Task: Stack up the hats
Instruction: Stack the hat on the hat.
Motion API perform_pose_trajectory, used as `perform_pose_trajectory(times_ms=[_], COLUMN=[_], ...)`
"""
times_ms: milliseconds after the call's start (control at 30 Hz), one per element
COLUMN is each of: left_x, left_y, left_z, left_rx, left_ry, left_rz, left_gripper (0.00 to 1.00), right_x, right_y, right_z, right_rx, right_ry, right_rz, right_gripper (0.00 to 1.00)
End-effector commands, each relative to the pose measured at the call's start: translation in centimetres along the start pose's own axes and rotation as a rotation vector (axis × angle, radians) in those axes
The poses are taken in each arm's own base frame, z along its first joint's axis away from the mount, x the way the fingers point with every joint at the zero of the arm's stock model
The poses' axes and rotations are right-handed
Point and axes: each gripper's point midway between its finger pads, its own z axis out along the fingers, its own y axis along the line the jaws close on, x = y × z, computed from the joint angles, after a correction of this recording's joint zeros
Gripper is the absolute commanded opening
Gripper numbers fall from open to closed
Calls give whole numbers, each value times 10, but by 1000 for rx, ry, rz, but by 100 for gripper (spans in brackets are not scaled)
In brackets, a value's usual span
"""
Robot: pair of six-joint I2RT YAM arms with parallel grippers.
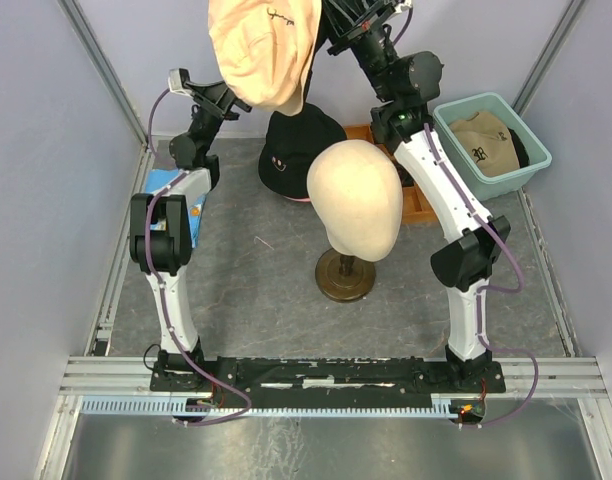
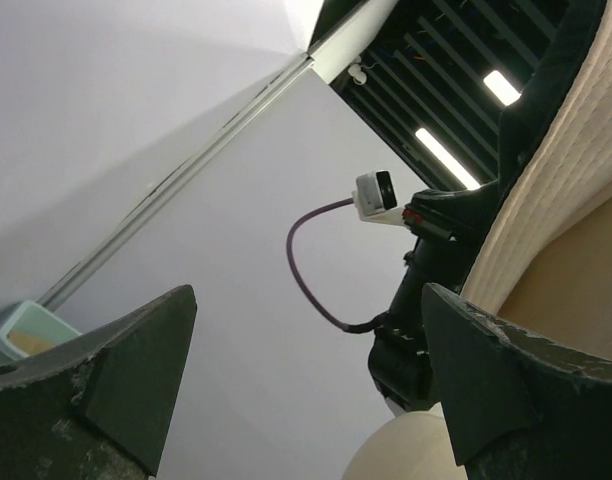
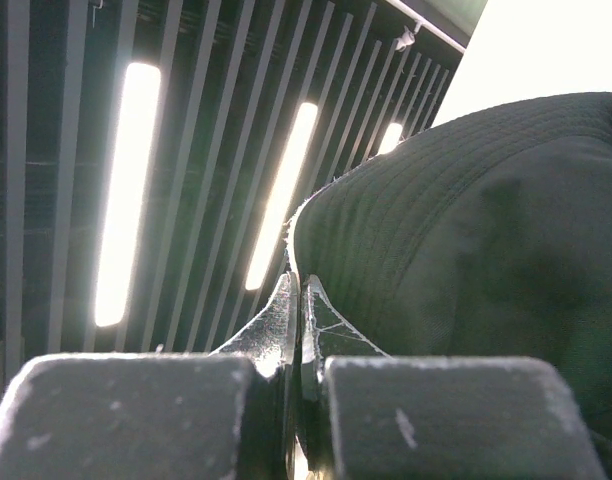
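The right arm reaches high over the far side of the surface [image 1: 246,290]; the right tool [image 3: 296,310] is clenched on the brim edge of the pink hat [image 1: 261,50], its two tips pressed together with the fabric pinched between them; in the right wrist view the hat [image 3: 466,250] is backlit and looks dark, bulging to the right of the tips, with ceiling lights [image 3: 126,190] behind it. From above, the hat hangs in the air, near the camera, above the black hat [image 1: 291,150] and to the left of the right arm's wrist.

The left tool [image 1: 231,100] is raised at the far left, just beside the hanging hat and apart from it; it is released, its jaws spread wide with the wall, part of the right arm and the top of the head showing between them in the left wrist view [image 2: 308,300]; the stitched brim of the pink hat [image 2: 576,160] shows at the right edge of that view.

The black hat lies on the surface behind the head [image 1: 356,195], partly hidden by it; the head sits upright on a round brown stand [image 1: 346,278] near the middle. The tan cap [image 1: 481,140], black emblem up, lies in the teal tub [image 1: 531,160] at the far right; a brown tray [image 1: 418,205] lies between tub and head, partly under the right arm.
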Motion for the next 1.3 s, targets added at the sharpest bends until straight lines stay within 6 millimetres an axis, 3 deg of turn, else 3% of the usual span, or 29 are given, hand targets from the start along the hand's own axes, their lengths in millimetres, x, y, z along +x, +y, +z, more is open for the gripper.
perform_pose_trajectory(times_ms=[0, 367, 533, 767, 1100, 1267], left_x=[9, 25, 25, -1, 16, 24], left_y=[-95, -113, -109, -99, -126, -131], left_z=[17, 23, 7, -28, -12, -5], left_rx=[281, 309, 239, 127, 199, 224], left_ry=[27, 37, 22, -38, 15, 23], left_rz=[101, 69, 94, 142, 172, 166], left_gripper=[99, 99, 99, 99, 99, 99], right_x=[31, 21, 16, 15, 12, 11], right_y=[67, 54, 51, 57, 51, 50], right_z=[-2, -5, -4, 1, -2, -1], right_rx=[-130, -134, -135, -147, -137, -135], right_ry=[62, 42, 34, 40, 33, 28], right_rz=[103, 119, 126, 117, 116, 116], right_gripper=[0, 0, 0, 0, 0, 0])
